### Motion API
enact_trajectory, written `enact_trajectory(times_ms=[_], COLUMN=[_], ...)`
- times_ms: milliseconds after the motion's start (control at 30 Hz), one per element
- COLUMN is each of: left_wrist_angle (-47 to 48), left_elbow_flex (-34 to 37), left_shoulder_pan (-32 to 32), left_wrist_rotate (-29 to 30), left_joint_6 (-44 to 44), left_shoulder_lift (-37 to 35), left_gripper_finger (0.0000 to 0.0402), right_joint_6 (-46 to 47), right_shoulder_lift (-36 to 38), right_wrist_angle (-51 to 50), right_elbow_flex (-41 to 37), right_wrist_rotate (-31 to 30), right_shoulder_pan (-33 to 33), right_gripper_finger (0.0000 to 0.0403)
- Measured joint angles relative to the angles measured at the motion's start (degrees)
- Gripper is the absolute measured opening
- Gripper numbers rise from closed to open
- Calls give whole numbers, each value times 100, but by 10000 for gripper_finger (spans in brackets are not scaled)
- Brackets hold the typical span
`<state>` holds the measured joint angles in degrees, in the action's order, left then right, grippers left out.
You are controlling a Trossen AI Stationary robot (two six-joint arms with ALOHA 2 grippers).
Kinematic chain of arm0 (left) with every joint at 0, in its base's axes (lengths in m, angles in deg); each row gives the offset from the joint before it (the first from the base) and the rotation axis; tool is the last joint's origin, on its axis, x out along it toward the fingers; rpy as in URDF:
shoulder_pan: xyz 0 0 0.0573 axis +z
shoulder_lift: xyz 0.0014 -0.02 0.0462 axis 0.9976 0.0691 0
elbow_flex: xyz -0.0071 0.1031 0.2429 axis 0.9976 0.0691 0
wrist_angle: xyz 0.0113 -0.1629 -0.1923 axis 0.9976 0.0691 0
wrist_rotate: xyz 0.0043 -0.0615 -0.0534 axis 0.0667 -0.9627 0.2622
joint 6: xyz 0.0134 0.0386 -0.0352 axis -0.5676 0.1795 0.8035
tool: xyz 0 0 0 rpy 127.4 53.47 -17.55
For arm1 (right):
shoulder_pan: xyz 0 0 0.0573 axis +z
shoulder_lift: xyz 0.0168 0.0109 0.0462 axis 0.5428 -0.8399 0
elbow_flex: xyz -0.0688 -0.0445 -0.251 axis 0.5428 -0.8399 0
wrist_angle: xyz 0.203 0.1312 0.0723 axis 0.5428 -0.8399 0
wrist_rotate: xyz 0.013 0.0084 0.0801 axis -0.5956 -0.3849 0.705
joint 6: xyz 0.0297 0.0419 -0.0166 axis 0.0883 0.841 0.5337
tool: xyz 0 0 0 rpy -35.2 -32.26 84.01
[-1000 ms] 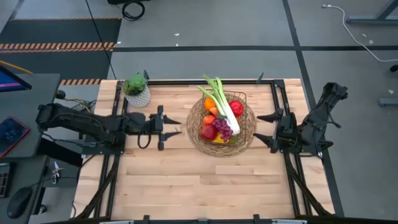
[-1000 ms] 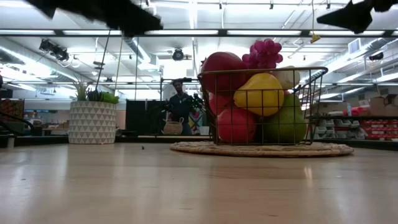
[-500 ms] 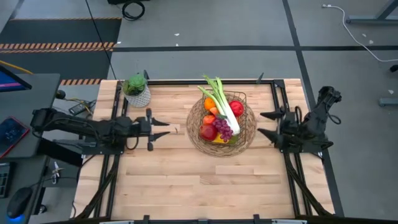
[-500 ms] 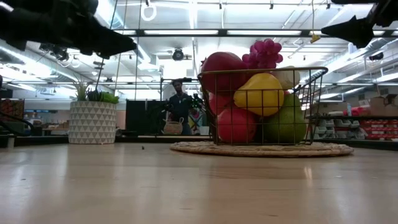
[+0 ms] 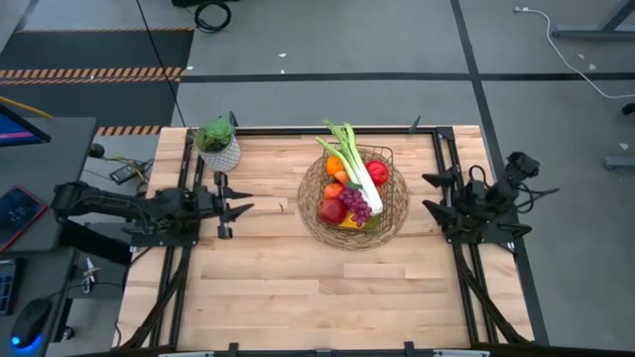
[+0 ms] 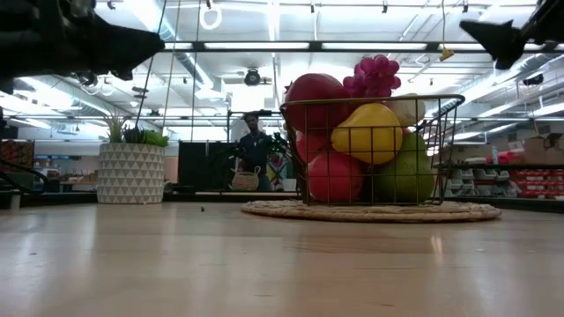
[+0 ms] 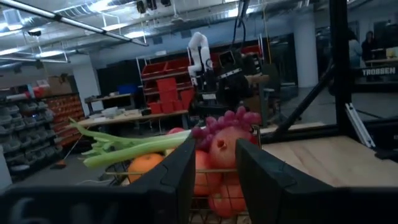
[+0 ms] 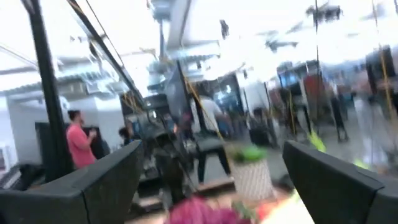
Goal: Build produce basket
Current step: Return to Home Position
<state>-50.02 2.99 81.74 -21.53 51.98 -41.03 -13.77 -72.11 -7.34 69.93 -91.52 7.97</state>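
Jaws spread, empty on left gripper (image 5: 243, 198) and right gripper (image 5: 427, 192); brown wire basket (image 5: 310, 213) heaped with produce (image 5: 333, 209).

Overhead, table-level, wrist views; common basket (image 5: 310, 203)

L tool (image 5: 241, 198), R tool (image 5: 427, 192): fingers apart, pointing inward.

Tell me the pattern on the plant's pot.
The pot is white with a grey triangle pattern, clearest in the low view.
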Motion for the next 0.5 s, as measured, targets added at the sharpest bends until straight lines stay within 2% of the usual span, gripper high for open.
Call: enact_trajectory(times_ms=[33, 267, 500], left_wrist_angle=[27, 161, 283], left_elbow_flex=[1, 3, 5], left_shoulder_pan=[0, -9, -9], left_wrist_rotate=[15, 26, -6], left_joint_6=[10, 193, 568], left_shoulder_lift=[-47, -247, -289], left_gripper_finger=[120, 116, 104], right_joint_6=[-201, -191, -122], right_shoulder_lift=[-18, -72, -72], right_wrist_angle=[263, 303, 144], right_elbow_flex=[-55, -57, -57], right_wrist_rotate=[179, 1013, 1431], right_shoulder_pan=[-84, -802, -1322], right_gripper_finger=[391, 394, 394])
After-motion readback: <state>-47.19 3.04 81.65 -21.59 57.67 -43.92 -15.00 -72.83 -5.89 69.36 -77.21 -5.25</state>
